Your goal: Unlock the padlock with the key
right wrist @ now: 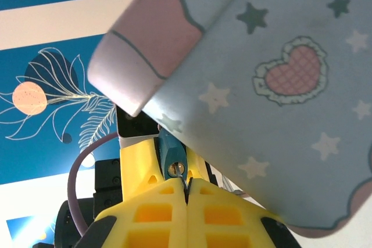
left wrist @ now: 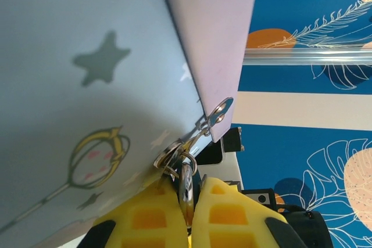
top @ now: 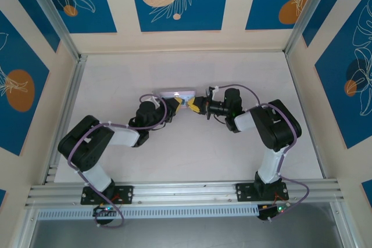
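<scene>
My right fingers clamped on one key, my left fingers clamped on one padlock, one tin.

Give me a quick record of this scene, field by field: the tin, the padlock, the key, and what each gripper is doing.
tin: pale blue with stars and a heart, at mid table where the two grippers meet
padlock: blue body beside the tin's edge, keyhole facing the right wrist camera
key: thin dark sliver just below the keyhole; inserted or not, cannot tell
left gripper: shut on the padlock, silvery shackle in its grip
right gripper: shut on the key
lock state: cannot tell
</scene>
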Robot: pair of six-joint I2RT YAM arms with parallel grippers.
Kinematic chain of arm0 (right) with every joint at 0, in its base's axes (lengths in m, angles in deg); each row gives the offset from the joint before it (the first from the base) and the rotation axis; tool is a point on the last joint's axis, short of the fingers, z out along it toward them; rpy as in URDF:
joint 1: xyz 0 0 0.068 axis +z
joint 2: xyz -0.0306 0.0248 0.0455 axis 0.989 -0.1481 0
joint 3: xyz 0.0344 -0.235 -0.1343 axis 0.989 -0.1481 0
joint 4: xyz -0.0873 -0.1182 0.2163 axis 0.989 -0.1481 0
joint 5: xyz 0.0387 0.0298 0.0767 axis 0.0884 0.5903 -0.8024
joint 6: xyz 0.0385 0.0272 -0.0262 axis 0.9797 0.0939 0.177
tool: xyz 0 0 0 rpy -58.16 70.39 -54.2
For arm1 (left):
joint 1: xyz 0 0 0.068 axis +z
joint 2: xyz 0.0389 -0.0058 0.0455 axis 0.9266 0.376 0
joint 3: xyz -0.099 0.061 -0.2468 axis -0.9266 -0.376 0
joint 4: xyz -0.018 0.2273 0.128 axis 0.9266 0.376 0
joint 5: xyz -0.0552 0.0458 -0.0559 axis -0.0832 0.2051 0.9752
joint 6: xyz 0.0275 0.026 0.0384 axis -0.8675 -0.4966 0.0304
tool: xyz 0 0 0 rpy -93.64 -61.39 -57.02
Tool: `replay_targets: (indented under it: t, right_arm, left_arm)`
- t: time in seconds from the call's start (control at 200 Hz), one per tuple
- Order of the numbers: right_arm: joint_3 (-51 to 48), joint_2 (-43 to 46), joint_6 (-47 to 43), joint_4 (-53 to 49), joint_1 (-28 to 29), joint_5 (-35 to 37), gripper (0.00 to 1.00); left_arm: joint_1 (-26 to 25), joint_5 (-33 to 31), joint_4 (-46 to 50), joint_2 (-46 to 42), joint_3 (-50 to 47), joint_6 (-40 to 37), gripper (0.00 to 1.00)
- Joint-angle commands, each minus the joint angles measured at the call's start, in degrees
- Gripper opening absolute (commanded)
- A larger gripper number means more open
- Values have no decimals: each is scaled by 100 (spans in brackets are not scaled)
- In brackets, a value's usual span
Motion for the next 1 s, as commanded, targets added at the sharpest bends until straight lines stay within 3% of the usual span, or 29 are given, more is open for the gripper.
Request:
replay_targets:
  t: [0.0,0.495,0.67,0.84,0.935,0.995]
  right_arm:
    - [385,91,-540,-227,98,-23,0]
    - [679,13,-320,-479,395,120,0]
    - [602,30,-295,-511,299,91,0]
    - [306,354,-484,-751,91,34,33]
    - [98,718,-889,-1362,-6,-46,51]
    - [-11,1004,-1244,-1920,-60,-97,57]
  left_arm:
    - [-244,926,-528,-115,136,139,0]
    - [-244,935,-341,-121,160,90,0]
    - [-241,622,-98,-105,-15,57,0]
    - [-221,197,-97,17,-157,135,0]
    - [-203,107,-123,84,-156,182,0]
    - [-192,100,-95,96,-126,192,0]
